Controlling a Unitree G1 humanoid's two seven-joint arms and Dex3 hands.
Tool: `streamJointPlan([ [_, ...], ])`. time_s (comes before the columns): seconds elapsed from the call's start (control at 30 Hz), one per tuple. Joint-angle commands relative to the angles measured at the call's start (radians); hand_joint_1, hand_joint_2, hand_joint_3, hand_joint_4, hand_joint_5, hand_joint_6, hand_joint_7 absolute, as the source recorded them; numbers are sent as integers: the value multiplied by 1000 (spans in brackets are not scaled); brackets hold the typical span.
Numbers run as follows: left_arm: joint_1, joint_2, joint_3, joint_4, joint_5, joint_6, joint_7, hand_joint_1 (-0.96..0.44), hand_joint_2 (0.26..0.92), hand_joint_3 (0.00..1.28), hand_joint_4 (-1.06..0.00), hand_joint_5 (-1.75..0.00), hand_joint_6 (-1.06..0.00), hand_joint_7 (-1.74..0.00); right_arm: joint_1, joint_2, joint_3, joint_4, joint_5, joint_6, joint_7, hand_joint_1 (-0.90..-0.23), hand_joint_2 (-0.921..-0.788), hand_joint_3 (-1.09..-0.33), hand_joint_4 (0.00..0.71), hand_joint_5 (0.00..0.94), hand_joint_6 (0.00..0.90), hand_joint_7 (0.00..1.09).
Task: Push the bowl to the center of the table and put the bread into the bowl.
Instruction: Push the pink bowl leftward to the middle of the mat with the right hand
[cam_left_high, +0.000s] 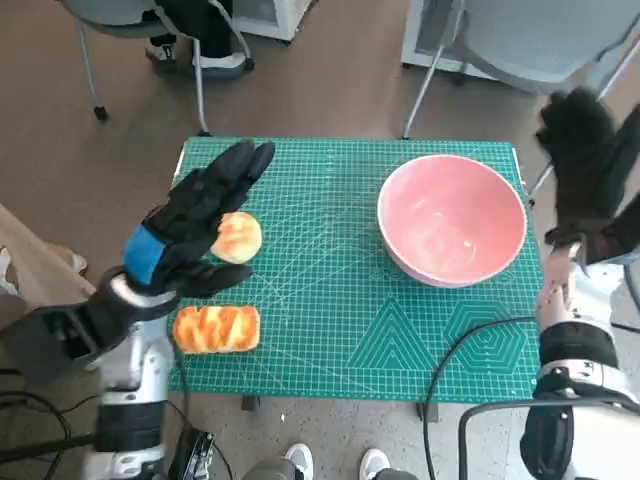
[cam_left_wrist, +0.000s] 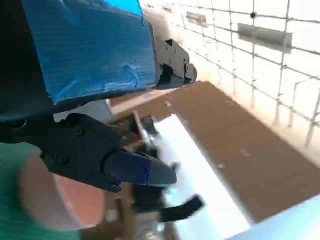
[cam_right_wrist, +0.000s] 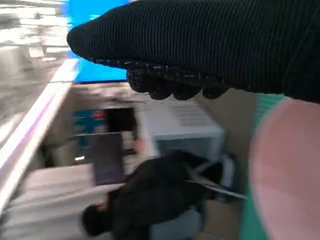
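Note:
A pink bowl (cam_left_high: 453, 220) sits on the right half of the green cutting mat (cam_left_high: 330, 300), empty. Its blurred rim also shows in the left wrist view (cam_left_wrist: 60, 200) and in the right wrist view (cam_right_wrist: 287, 170). Two pieces of bread lie at the mat's left: a round bun (cam_left_high: 238, 238) and a glazed loaf (cam_left_high: 216, 328) nearer the front edge. My left hand (cam_left_high: 195, 225) hovers above the round bun with fingers spread, holding nothing. My right hand (cam_left_high: 583, 165) is raised beside the bowl's right rim, off the table's right edge, fingers apart and empty.
Chair legs (cam_left_high: 200, 90) and a second chair frame (cam_left_high: 430, 80) stand beyond the table's far edge. A black cable (cam_left_high: 470, 345) curls over the mat's front right corner. A person's shoes (cam_left_high: 335, 462) show below the front edge. A seated person (cam_right_wrist: 150, 200) appears in the right wrist view.

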Motion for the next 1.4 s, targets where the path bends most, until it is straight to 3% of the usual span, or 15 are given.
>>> streamJointPlan([
  [0.03, -58, -33, 8, 97, -14, -26, -3, -564, 921, 218, -126, 0, -195, -119, 33, 10, -16, 28, -14, 46, -22, -568, -921, -856, 160, 2, 142, 304],
  [0.3, -110, -69, 18, 203, -8, -36, 11, -573, 921, 214, -122, -1, -193, -131, 58, 14, -17, 37, -35, 75, -47, -582, -921, -783, 161, 1, 171, 265],
  [0.93, -116, -55, 17, 269, 26, -83, -8, -601, 921, 221, -123, -1, -206, -125, 119, 31, -50, 48, -51, 145, -84, -550, -921, -756, 166, 2, 207, 222],
  [1.4, -111, -35, 14, 283, 28, -100, -15, -603, 921, 221, -124, -1, -214, -111, 150, 50, -65, 51, -57, 175, -94, -574, -921, -743, 168, 1, 229, 192],
])
